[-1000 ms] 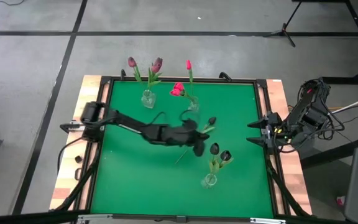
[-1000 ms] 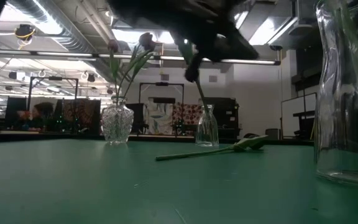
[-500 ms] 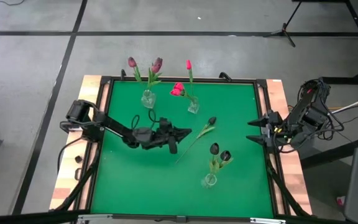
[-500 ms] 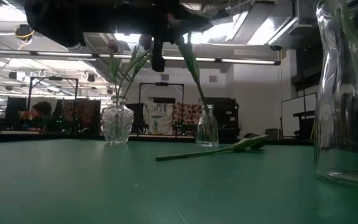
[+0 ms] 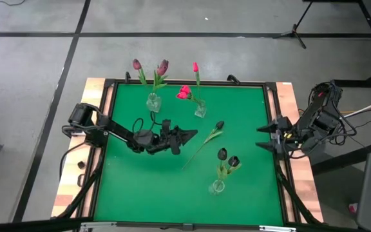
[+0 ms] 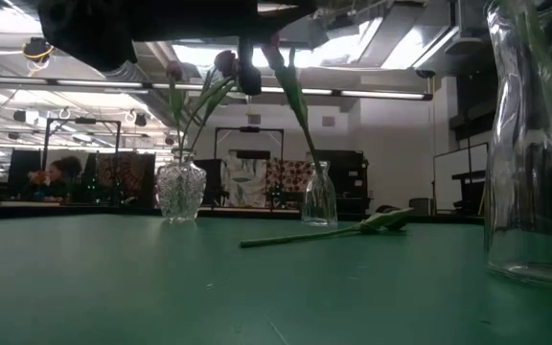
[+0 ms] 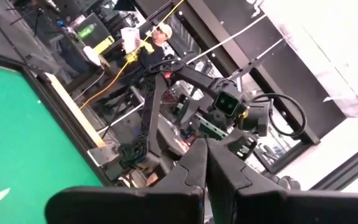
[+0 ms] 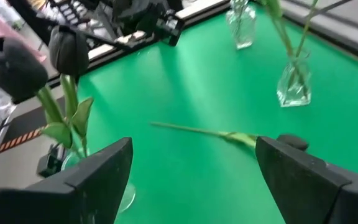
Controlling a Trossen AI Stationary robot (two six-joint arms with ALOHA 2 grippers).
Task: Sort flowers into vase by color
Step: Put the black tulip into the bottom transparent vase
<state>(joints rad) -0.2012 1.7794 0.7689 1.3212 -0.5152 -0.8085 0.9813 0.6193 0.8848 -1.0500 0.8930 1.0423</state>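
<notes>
A near-black flower (image 5: 205,140) lies flat on the green table, its head (image 5: 219,125) toward the far right; it also shows in the low view (image 6: 324,231) and the right wrist view (image 8: 210,132). My left gripper (image 5: 189,134) hovers shut just left of it, above the mat, pointing level toward the right side (image 7: 205,143). The far-left vase (image 5: 153,102) holds two purple flowers, the middle vase (image 5: 200,111) holds pink ones, and the near vase (image 5: 218,187) holds two near-black ones. My right gripper (image 5: 263,136) waits open at the table's right edge (image 8: 191,180).
A raised dark frame (image 5: 272,116) borders the green mat. Bare mat spreads over the near-left part (image 5: 140,187). In the low view the near vase (image 6: 535,144) stands close at the right. People and equipment show in the room beyond the table.
My left gripper drew back from beside the lying flower's stem toward the table's left, rose, and tipped from pointing downward to about level. The flower has stayed lying where it was.
</notes>
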